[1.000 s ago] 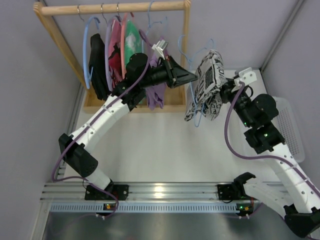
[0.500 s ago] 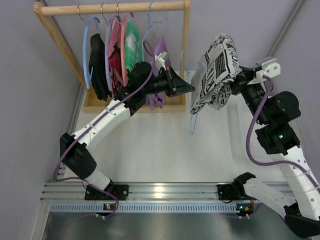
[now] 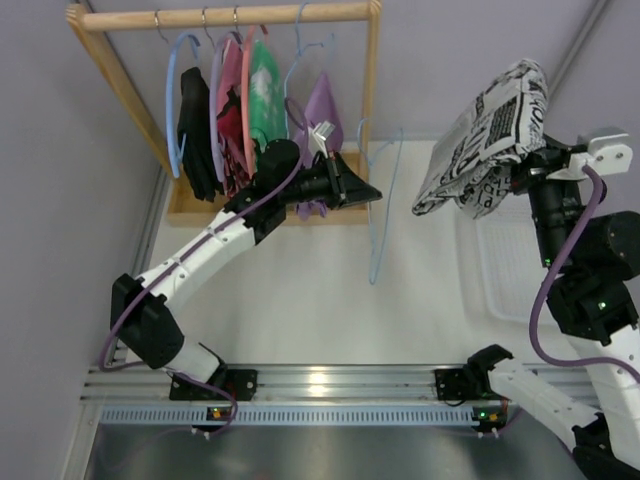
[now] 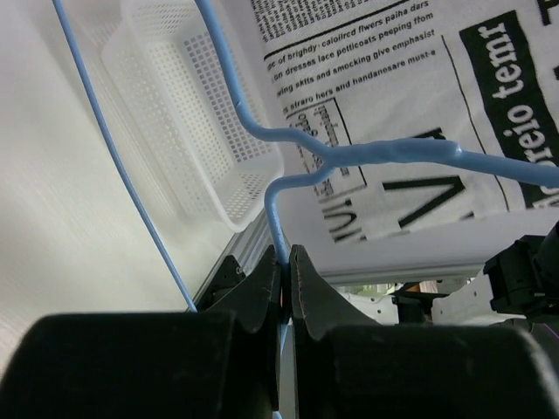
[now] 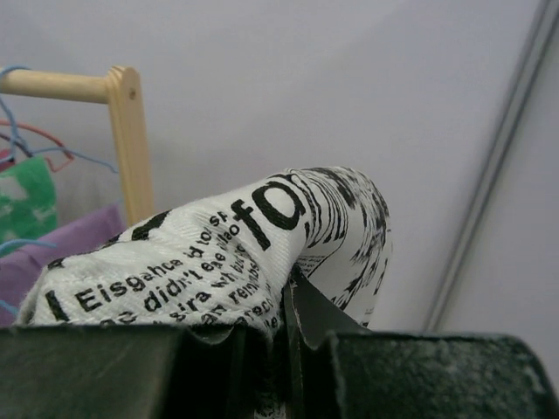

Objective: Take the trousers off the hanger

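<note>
my left claw reaches just right of the rack's post, pressed together on the hanger's thin wire. i grip it there so the frame cannot follow the cloth. the rest of the frame dangles below my grip, above the surface. farther right of the rack, well apart from the hanger, the trousers sit bunched and high, draped over my right claw, which pinches a fold of them. held that high, their loose end hangs off the surface. i judge them free of the wire, since the top view shows no blue running through them. farthest from the rack sits a white basket, likely where they belong.
</note>
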